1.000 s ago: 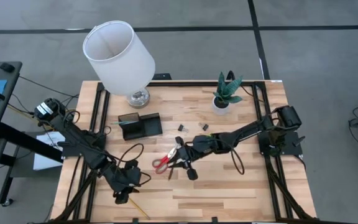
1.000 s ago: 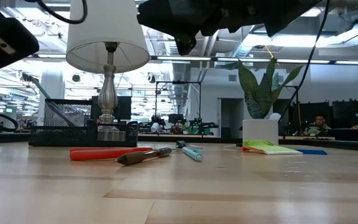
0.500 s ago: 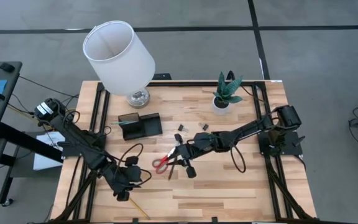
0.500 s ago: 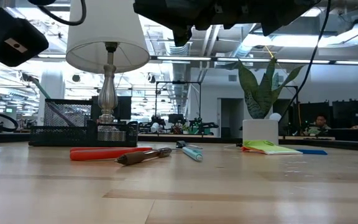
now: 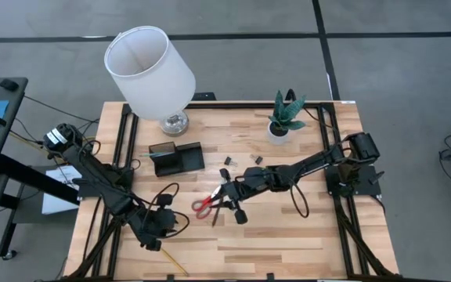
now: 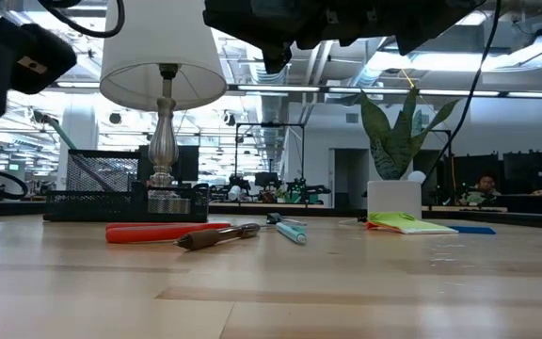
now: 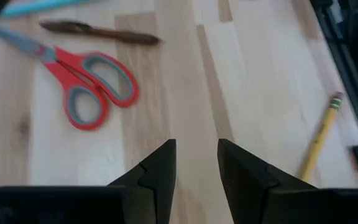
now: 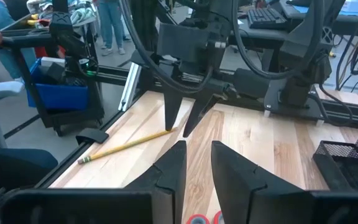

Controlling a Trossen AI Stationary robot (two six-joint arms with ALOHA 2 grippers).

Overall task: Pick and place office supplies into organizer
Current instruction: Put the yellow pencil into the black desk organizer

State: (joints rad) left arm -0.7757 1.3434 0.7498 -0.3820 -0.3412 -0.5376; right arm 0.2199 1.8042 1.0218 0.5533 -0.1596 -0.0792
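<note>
Red-handled scissors (image 5: 203, 206) lie flat on the table's middle, with a dark pen (image 7: 98, 32) and a light blue pen (image 6: 290, 230) beside them. My right gripper (image 5: 221, 192) hovers open high above the scissors' blade end. My left gripper (image 5: 174, 223) stands open over bare wood near the scissors' handles, slanting down, nothing between its fingers (image 7: 160, 168). A yellow pencil (image 5: 174, 262) lies near the front edge. The black organizer (image 5: 176, 158) stands behind the scissors. Two binder clips (image 5: 228, 161) lie right of it. A lime-green pad (image 6: 407, 223) and a blue eraser (image 6: 469, 229) lie flat.
A white-shaded lamp (image 5: 149, 66) stands at the far left behind the organizer and a small potted plant (image 5: 286, 117) at the far right. Bare wood lies along the near side of the table. People show in the room beyond the table.
My left gripper has rolled and tipped at the wrist while staying over the same spot on the table's near left. Nothing on the table has moved.
</note>
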